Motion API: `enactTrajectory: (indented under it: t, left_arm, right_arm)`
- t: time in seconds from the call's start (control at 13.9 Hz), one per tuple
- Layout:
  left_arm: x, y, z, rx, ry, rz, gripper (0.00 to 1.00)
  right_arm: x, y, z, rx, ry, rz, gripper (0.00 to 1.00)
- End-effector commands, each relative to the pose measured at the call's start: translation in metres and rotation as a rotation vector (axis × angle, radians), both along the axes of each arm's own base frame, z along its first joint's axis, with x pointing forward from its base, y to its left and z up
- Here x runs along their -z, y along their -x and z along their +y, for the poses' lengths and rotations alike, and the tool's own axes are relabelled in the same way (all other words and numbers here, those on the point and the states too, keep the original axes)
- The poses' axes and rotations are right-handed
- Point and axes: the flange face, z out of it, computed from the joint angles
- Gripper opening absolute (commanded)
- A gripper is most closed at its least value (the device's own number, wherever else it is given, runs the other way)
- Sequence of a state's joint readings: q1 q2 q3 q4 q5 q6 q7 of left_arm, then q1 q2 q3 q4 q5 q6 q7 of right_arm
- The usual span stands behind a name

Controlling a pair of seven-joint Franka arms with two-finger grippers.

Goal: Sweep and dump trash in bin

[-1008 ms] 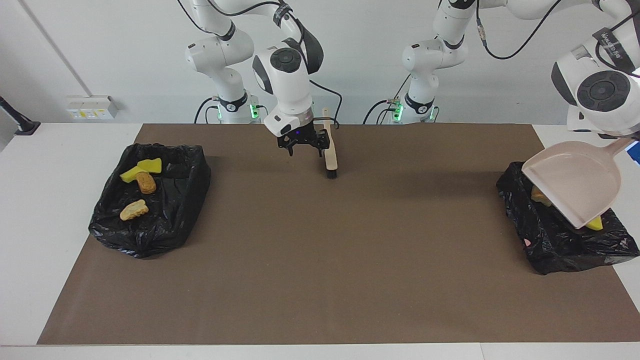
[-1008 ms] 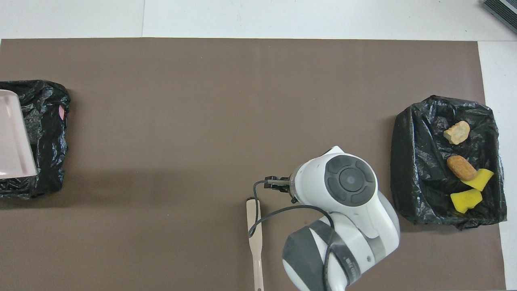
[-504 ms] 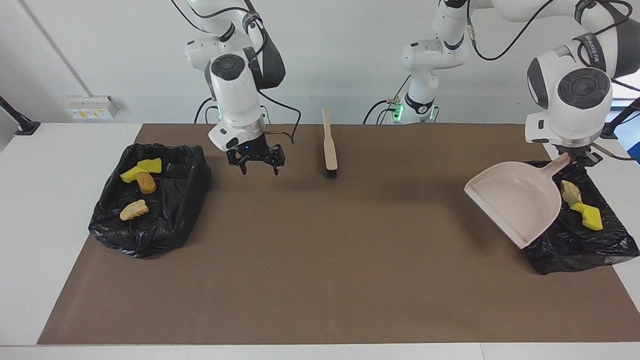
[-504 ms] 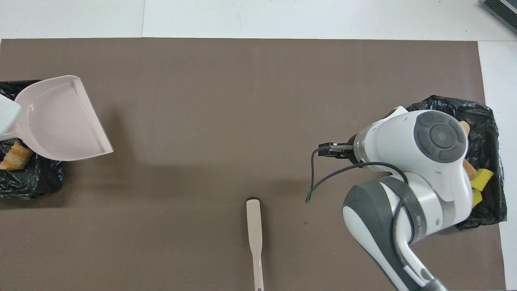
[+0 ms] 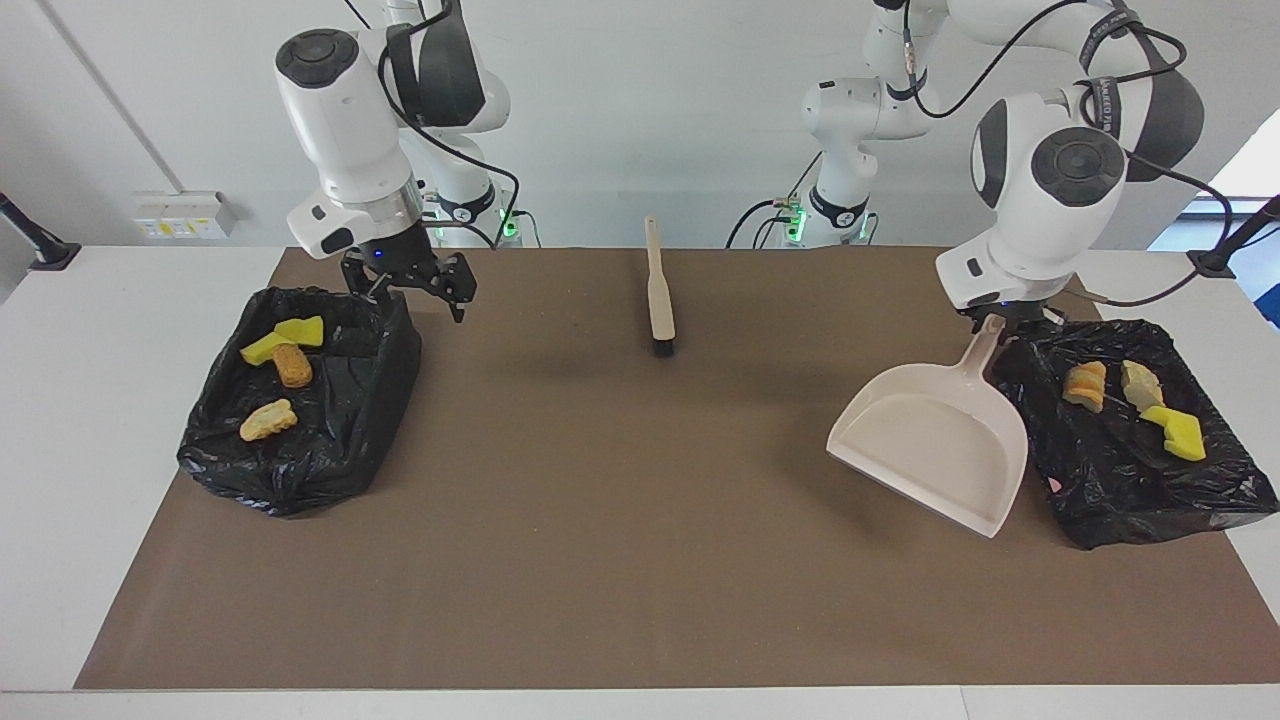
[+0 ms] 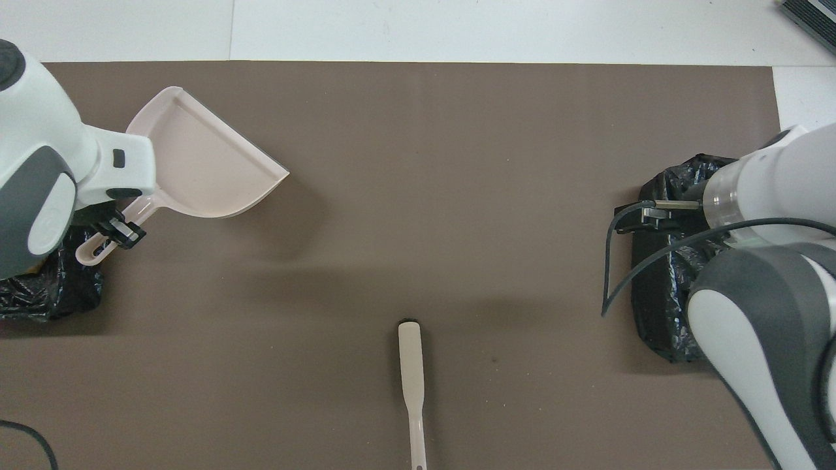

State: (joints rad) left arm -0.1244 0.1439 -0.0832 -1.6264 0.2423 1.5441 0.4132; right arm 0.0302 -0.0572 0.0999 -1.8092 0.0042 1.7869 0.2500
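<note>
The trash lies in two black-bag bins. Yellow sponge bits (image 5: 283,338) and tan lumps (image 5: 267,420) sit in the bin (image 5: 300,470) at the right arm's end. Two tan lumps (image 5: 1085,385) and yellow chunks (image 5: 1180,432) sit in the bin (image 5: 1130,500) at the left arm's end. My left gripper (image 5: 995,325) is shut on the handle of the empty beige dustpan (image 5: 930,440), which hangs tilted over the mat beside that bin. My right gripper (image 5: 412,292) is open and empty over the other bin's rim.
The beige brush (image 5: 658,300) lies on the brown mat (image 5: 620,560) midway between the arms and close to the robots, bristles pointing away from them. In the overhead view the brush (image 6: 411,372) and the dustpan (image 6: 202,166) show, and the right arm covers most of its bin (image 6: 663,313).
The right gripper rose and swung away from the brush to over its bin. The left arm carried the dustpan off its bin and out over the mat, uncovering the trash inside.
</note>
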Motion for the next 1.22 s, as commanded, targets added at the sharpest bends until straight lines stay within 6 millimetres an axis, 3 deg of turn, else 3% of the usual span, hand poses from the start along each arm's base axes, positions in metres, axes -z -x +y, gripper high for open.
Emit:
enactTrajectory:
  t: [0.0,0.22,0.36,0.5,0.72,0.86,1.08,1.15]
  left_arm:
    - [-0.006,0.015,-0.037,-0.168,0.076,-0.065,0.0]
    - [-0.003,0.03,-0.105,-0.275,0.081,-0.114,0.0]
    - [0.007,0.038,-0.147,-0.352,0.083,-0.149,0.0]
    - [0.03,0.04,-0.184,-0.431,0.126,-0.128,0.0]
    - [0.056,0.045,-0.228,-0.468,0.164,-0.15,0.0]
    - [0.074,0.042,-0.253,-0.524,0.215,-0.168,0.0]
    - [0.088,0.036,-0.266,-0.574,0.282,-0.181,0.0]
    - [0.101,0.037,-0.277,-0.605,0.309,-0.154,0.0]
  right_arm:
    - [-0.021,0.008,-0.008,-0.005,0.02,0.004,1.0]
    - [-0.056,0.01,-0.017,0.009,0.019,0.002,1.0]
    - [-0.085,0.012,-0.048,0.024,0.015,-0.012,1.0]
    - [-0.098,0.018,-0.072,-0.012,0.013,0.01,1.0]
    - [-0.101,0.029,-0.121,-0.013,-0.01,0.063,1.0]
    - [-0.112,0.029,-0.124,-0.043,0.001,0.056,1.0]
    - [-0.116,0.029,-0.127,-0.056,-0.001,0.044,1.0]
    - [-0.115,0.028,-0.13,-0.054,0.005,0.049,1.0]
